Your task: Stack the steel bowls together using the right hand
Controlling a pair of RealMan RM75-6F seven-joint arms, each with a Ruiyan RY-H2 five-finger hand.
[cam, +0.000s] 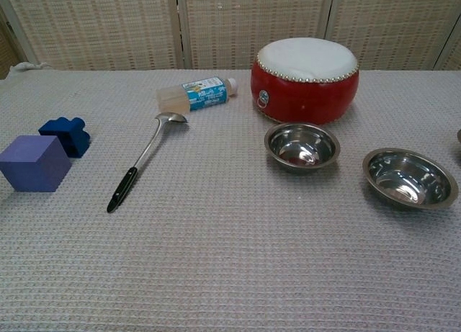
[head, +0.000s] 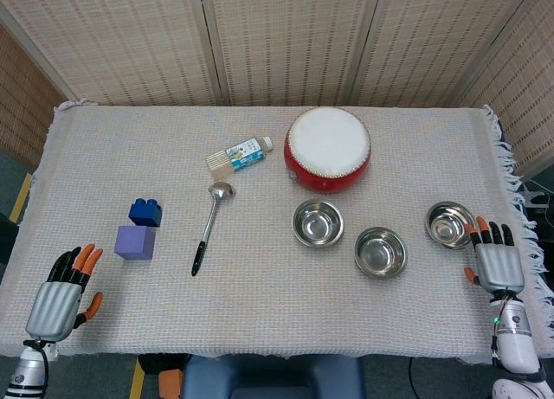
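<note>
While the left hand [head: 59, 299] rests open far off, the right hand [head: 495, 262], open and empty, sits just right of the rightmost steel bowl [head: 449, 223]; two other bowls [head: 380, 251] [head: 317, 222] lie further left of it.

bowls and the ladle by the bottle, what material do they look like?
Three bowls: polished steel by the look, mirror-bright insides with glints. Ladle: shiny metal scoop and shaft, likely steel; black matte grip, probably plastic, though the pictures cannot settle it.
</note>
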